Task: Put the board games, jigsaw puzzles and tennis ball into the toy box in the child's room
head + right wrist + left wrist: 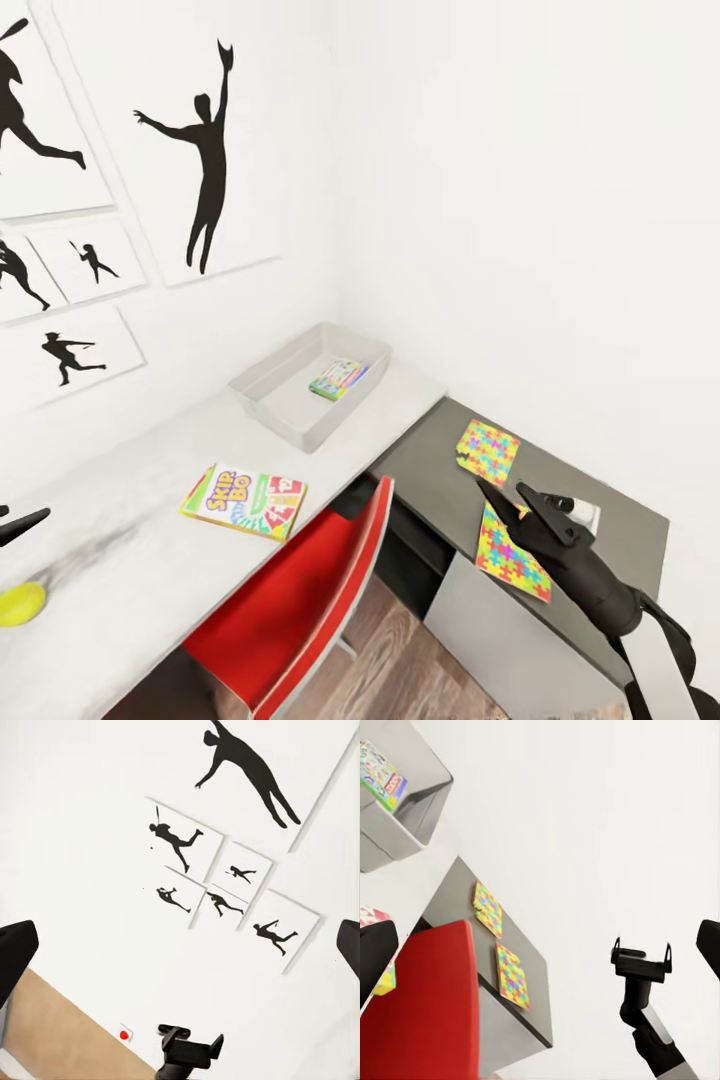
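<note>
The toy box (pixel 268 392) stands on the pale table (pixel 130 560) by the wall, with a small greenish board game (pixel 337 379) inside it. The Skip-Bo board game (pixel 244 500) lies flat on the table near the front edge. At the far left rests the tennis ball (pixel 20 603). Two jigsaw puzzles (pixel 488 452) (pixel 512 552) lie on the dark lower wing. My right gripper (pixel 502 488) hovers open and empty between them. My left gripper (pixel 190 1041) is open and empty, near the ball's end of the table.
A red-and-white chair (pixel 300 600) is pushed under the table's front. A white drawer unit (pixel 520 640) sits below the dark wing. Silhouette prints (pixel 205 150) hang on the wall. A beige surface (pixel 52 1020), probably the bed, lies below a red wall button (pixel 124 1035).
</note>
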